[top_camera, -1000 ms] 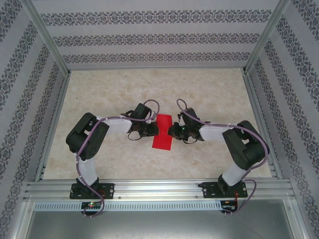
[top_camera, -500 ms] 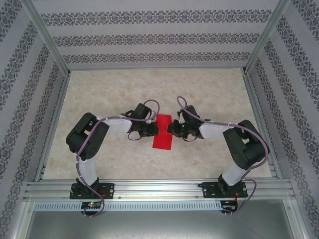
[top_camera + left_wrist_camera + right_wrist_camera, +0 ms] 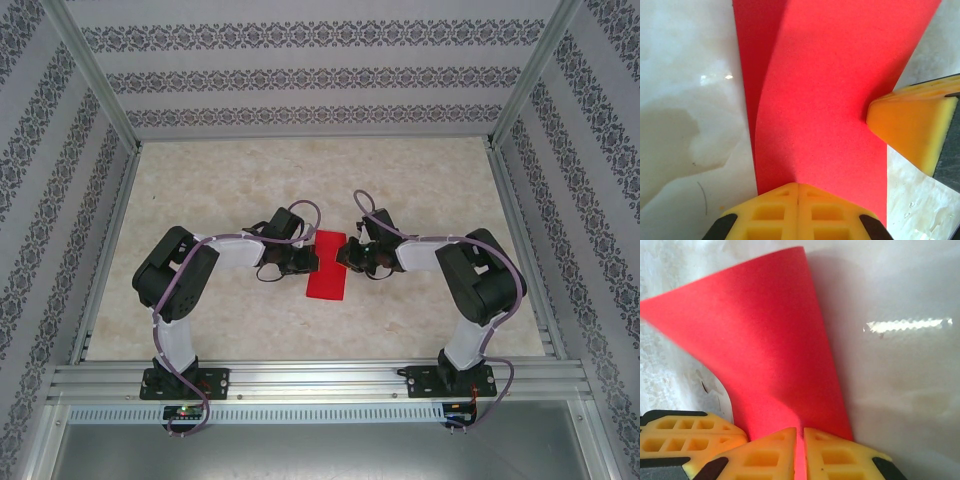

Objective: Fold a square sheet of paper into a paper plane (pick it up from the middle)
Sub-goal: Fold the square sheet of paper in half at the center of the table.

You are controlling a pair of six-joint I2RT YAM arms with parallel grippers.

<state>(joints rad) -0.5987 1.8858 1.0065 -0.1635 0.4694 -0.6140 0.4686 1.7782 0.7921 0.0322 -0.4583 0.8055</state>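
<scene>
The bright red sheet of paper (image 3: 326,268) lies mid-table between both grippers as a narrow strip, its far part lifted. My left gripper (image 3: 311,259) holds its left edge. In the left wrist view the yellow fingertips (image 3: 798,186) are pressed together where the curved paper (image 3: 830,95) meets them. My right gripper (image 3: 346,256) holds the right edge. In the right wrist view the paper (image 3: 760,345) runs into the narrow slit between the fingertips (image 3: 800,432). Each wrist view catches the other gripper's yellow finger (image 3: 912,127) (image 3: 687,437) close by. No dart shape is formed.
The pale marbled table (image 3: 420,180) is ringed by patterned walls and aluminium rails (image 3: 300,380) along the near edge. Both arm bases sit on that rail. Open tabletop lies beyond and to both sides of the grippers.
The right arm's elbow has swung inward and its gripper has shifted slightly away from me with the paper's edge. The left arm has hardly moved.
</scene>
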